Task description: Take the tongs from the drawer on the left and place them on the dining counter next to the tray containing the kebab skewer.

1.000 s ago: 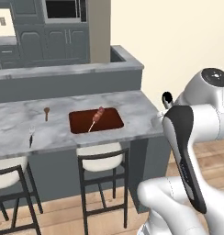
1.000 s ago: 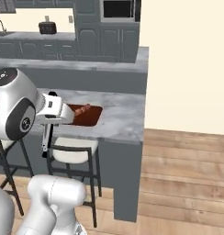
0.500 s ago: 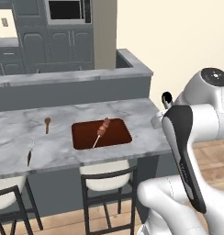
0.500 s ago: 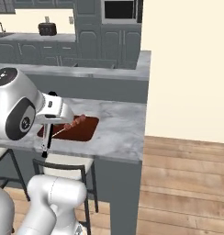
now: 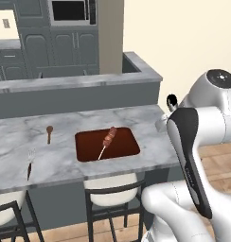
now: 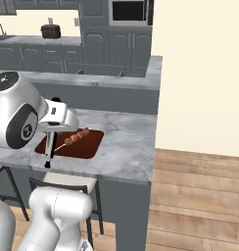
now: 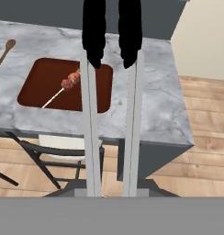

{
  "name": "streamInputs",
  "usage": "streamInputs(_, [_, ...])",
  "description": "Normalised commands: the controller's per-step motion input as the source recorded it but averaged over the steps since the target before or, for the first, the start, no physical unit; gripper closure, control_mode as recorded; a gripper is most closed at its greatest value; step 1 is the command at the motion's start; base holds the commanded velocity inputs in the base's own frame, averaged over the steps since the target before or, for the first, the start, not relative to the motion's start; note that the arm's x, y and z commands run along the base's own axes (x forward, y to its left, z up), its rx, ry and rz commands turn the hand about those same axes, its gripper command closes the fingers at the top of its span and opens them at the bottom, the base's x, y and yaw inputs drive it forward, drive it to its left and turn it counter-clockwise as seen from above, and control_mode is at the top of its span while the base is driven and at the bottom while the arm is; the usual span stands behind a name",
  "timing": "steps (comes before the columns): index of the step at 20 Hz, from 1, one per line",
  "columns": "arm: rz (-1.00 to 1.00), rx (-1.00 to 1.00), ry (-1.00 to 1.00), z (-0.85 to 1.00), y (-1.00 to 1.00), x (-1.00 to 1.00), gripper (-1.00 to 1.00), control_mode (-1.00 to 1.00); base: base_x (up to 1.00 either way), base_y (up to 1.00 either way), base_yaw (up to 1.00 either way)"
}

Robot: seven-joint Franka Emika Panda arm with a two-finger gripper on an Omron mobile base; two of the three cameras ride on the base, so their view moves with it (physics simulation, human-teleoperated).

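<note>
A spoon (image 5: 49, 133) and fork (image 5: 30, 163) lie left of the tray (image 5: 89, 144) holding the skewer (image 5: 107, 140) on the counter (image 5: 141, 118). Right of it, the gripper (image 7: 112, 62), jaws open and empty, is above the counter's near edge.
</note>
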Motion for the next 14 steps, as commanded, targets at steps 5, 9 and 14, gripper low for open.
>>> streamInputs(5, [0.0, 0.0, 0.0, 0.0, 0.0, 0.0, 1.0, 1.0, 0.08, -0.01, 0.0])
streamInputs(9, [0.0, 0.0, 0.0, -0.08, -0.07, 0.11, 1.0, -1.0, 0.0, 0.0, 0.0])
streamInputs(14, [0.02, 0.0, 0.17, -0.32, -0.05, 0.57, 1.0, -1.0, 0.0, 0.0, 0.0])
